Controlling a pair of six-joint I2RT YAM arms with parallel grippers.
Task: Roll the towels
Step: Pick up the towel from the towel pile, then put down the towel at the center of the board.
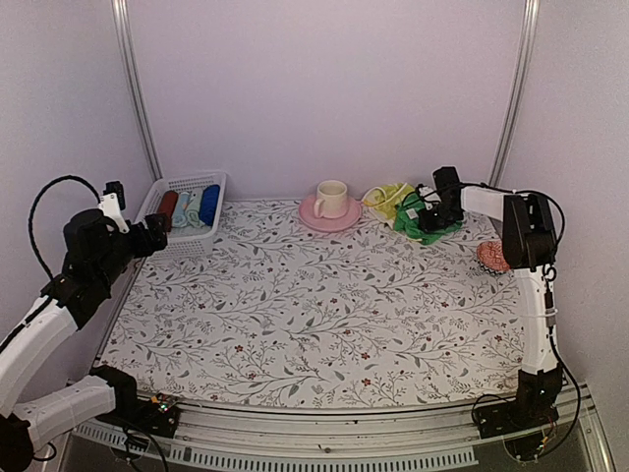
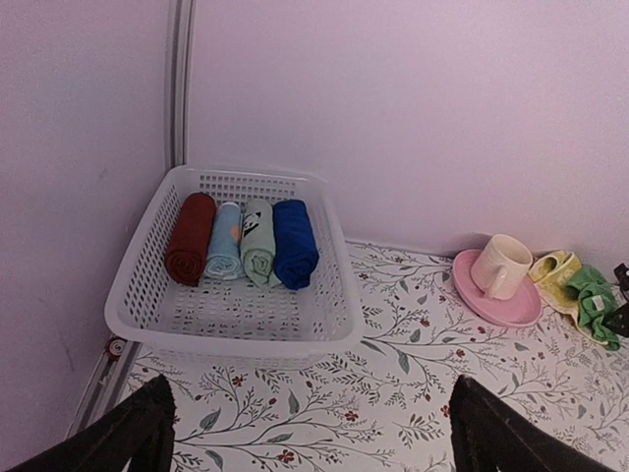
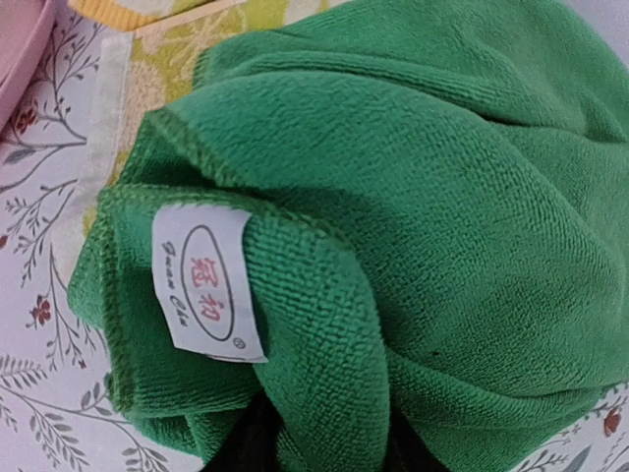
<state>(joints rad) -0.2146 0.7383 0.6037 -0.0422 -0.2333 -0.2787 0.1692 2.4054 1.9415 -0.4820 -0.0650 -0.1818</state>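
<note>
The right hand (image 1: 432,211) is stretched out to the far right corner of the table (image 1: 314,324), down on the green towel (image 3: 442,197). In the wrist view a thick fold of that cloth runs down between its dark fingers (image 3: 251,444), which pinch it from both sides. The green towel lies crumpled, not rolled, with a white sewn label (image 3: 206,280) showing on one hem. Under and just behind it lies the yellow towel (image 1: 388,200), also loose and bunched, its edge touching the green one.

Just left of the towels stands a pink saucer (image 1: 329,218) carrying a cream cup (image 1: 331,197).

The left hand (image 2: 314,442) hangs above the table's left side with its jaws spread wide, holding nothing. It faces a white basket (image 2: 236,339) in the far left corner. Four rolled cloths lie side by side in the basket: dark red (image 2: 190,238), pale blue (image 2: 225,241), pale green (image 2: 257,241) and deep blue (image 2: 295,243).
</note>
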